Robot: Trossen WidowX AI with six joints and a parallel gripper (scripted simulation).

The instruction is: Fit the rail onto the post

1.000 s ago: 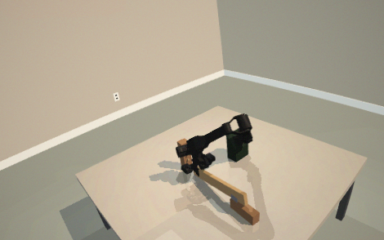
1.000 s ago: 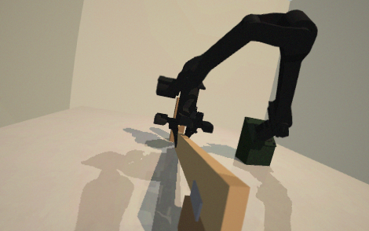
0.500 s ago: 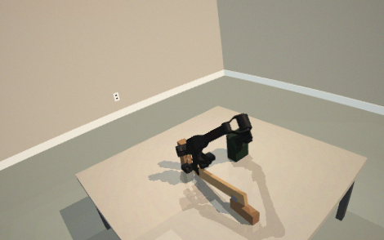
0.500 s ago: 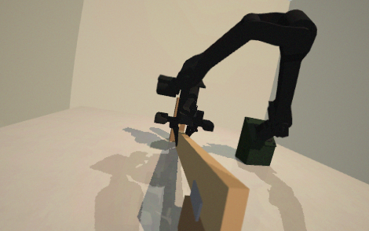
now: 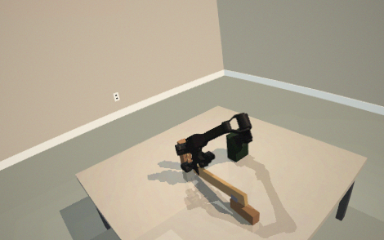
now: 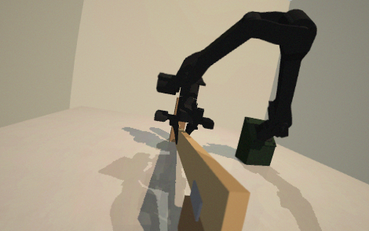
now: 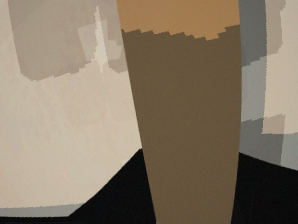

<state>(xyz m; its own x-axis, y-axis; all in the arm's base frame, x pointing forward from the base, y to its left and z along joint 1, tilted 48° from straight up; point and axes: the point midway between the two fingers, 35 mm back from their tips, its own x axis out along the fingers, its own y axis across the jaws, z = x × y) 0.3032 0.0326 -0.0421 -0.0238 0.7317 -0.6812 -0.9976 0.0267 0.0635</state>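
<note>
The long rail (image 5: 222, 184) (image 6: 213, 174) (image 7: 185, 100) runs from the low footboard block (image 5: 250, 215) (image 6: 189, 218) toward the short post (image 5: 185, 158) (image 6: 172, 134). Its far end sits at the grey bracket (image 5: 234, 198) (image 6: 196, 201). My gripper (image 5: 197, 171) (image 6: 182, 137) (image 7: 172, 153) points down and is shut on the rail near its post end, one finger on each side. The rail looks raised there, its shadow lying apart from it. My gripper hides the pegs, the holes and the rail's end, so I cannot tell whether rail and post touch.
The arm reaches over from its dark green base block (image 5: 237, 148) (image 6: 255, 147), which stands on the table (image 5: 306, 163) (image 6: 98, 118) to the right of the post in the top and exterior views. Shadows of arm and rail lie across the table top.
</note>
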